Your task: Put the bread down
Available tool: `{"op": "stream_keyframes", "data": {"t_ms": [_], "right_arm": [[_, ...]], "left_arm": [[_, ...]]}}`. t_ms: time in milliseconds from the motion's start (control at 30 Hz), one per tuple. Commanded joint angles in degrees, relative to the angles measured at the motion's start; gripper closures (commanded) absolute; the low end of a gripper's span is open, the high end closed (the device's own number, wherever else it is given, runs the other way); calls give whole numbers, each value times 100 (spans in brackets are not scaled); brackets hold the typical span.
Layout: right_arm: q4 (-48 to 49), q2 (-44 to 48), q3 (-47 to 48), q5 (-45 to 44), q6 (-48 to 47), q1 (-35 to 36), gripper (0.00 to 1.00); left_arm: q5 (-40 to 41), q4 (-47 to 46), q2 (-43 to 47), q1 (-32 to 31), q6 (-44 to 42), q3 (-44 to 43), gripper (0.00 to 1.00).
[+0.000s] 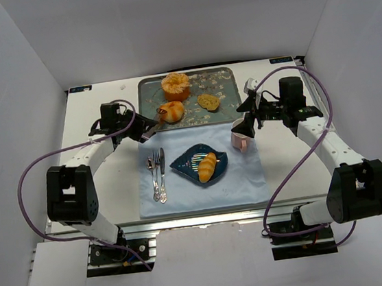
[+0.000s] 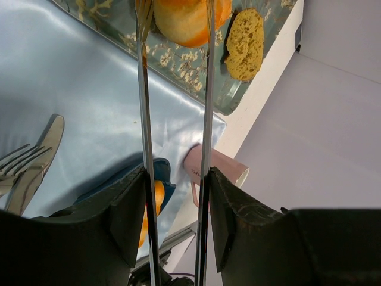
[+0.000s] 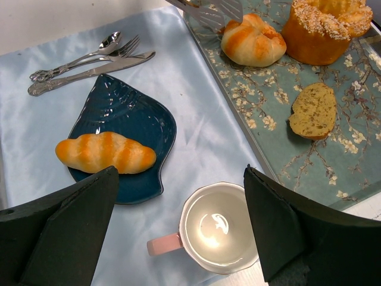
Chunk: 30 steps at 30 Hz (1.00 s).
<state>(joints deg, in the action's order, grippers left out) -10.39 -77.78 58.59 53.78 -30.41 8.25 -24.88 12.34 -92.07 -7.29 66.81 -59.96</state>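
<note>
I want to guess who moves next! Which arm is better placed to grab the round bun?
Left. Its pincer grips the tongs, whose tips are at the round bun. The right pincer hangs open over the pink mug, empty.

Mug (image 1: 241,136) and cutlery (image 1: 157,176) flank the plate (image 1: 187,163); the cloth (image 1: 204,197) nearer the bases lies open.

Left gripper (image 2: 175,179) seemingly clamps tongs (image 3: 217,11); right gripper (image 3: 180,179) gapes wide.

Four breads (image 3: 106,152) (image 3: 253,40) (image 3: 324,30) (image 3: 314,110), three utensils (image 3: 95,70) (image 3: 111,42) (image 3: 128,46), one plate (image 3: 125,110), mug (image 3: 217,229)
</note>
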Motion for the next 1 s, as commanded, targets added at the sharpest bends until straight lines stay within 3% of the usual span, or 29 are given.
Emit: {"op": "stream_keyframes", "data": {"t_ms": [0,467,967], "right_arm": [[143,114,21,115,-8,-25,11],[169,114,30,142,27,-25,10],[99,184,21,133,18,-96,10]], "left_arm": [[-113,-232,-4,26,78,-24,46],[-87,-241,-135,26,87,90,50],[-201,-487,-48,0,149,292,88]]}}
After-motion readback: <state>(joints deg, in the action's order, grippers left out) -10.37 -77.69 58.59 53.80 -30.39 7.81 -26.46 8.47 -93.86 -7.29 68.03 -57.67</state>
